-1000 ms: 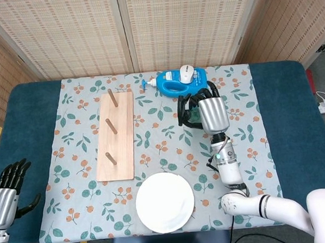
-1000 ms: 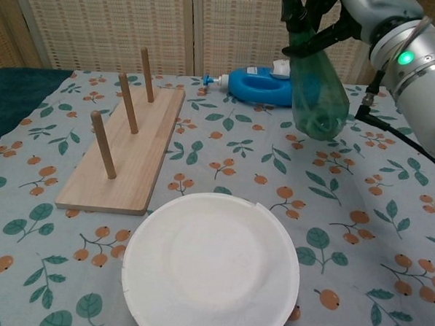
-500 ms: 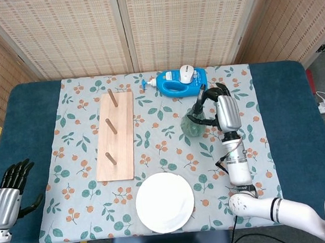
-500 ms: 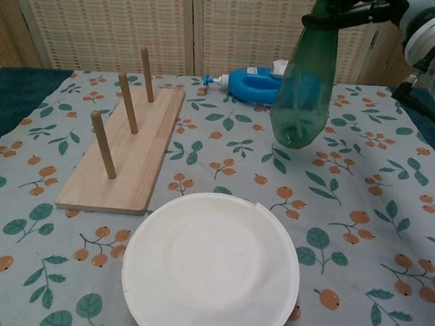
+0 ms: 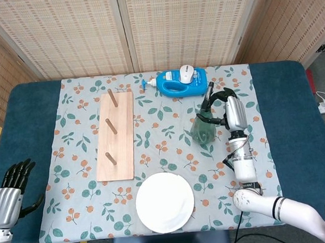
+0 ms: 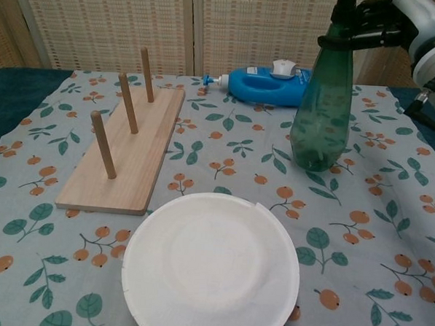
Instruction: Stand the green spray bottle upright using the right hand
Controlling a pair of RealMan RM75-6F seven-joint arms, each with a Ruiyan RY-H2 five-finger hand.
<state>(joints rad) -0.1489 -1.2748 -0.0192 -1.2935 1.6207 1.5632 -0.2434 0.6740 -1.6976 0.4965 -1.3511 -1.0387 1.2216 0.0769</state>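
Right robot hand (image 6: 389, 22) grips the translucent, pear-shaped green spray bottle (image 6: 322, 114) by its neck; base on floral cloth (image 6: 225, 149).

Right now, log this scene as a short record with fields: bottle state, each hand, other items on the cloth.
bottle: green spray bottle upright, base on the tablecloth
right hand: right hand grips the bottle's neck
left hand: left hand off the cloth at the table's edge, holding nothing
other items: wooden peg board, white plate, blue bottle lying on its side
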